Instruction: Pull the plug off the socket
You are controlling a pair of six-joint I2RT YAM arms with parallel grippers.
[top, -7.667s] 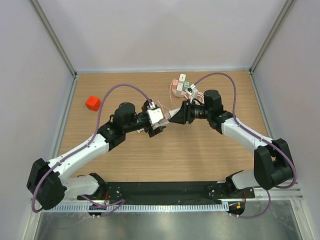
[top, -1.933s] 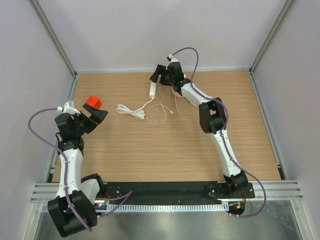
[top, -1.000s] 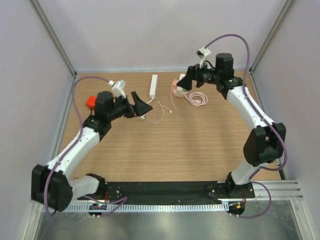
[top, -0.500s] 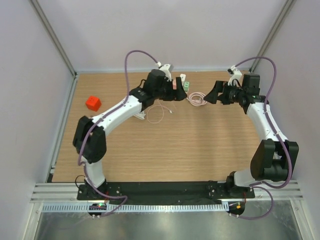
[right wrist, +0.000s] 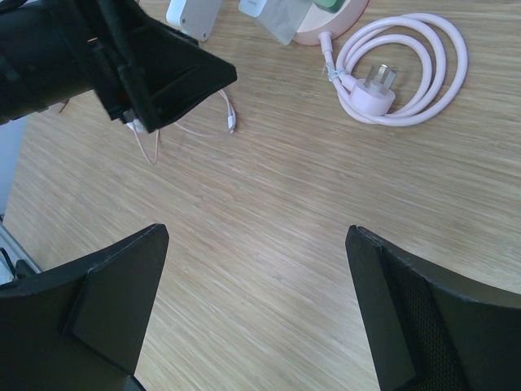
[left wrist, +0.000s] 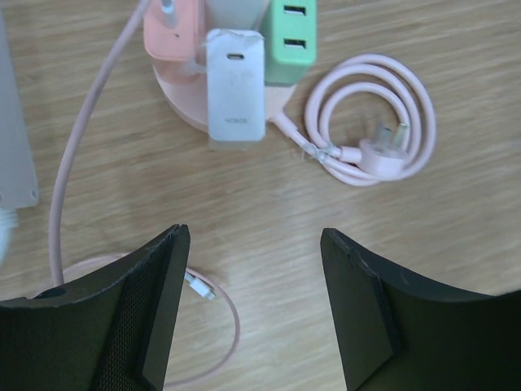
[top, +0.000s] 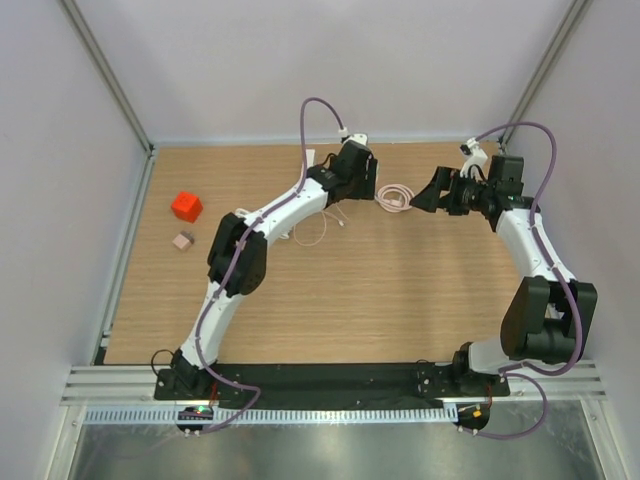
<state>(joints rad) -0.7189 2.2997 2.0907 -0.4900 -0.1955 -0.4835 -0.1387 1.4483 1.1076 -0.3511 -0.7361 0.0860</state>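
**Approach under way, plug not yet gripped**

Left wrist: left hand [left wrist: 251, 244] spread, just short of the socket [left wrist: 281, 96], with the white plug [left wrist: 234, 85] seated in it.
Right wrist: right hand [right wrist: 254, 236] spread, near the socket.
Top: socket hidden beneath the left hand.
Next, likely: pinch plug, brace socket.

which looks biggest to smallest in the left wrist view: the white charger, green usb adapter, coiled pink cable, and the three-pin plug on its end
1. coiled pink cable
2. white charger
3. green usb adapter, though the top edge of the picture crops it, so its place against the white charger is unsure
4. three-pin plug
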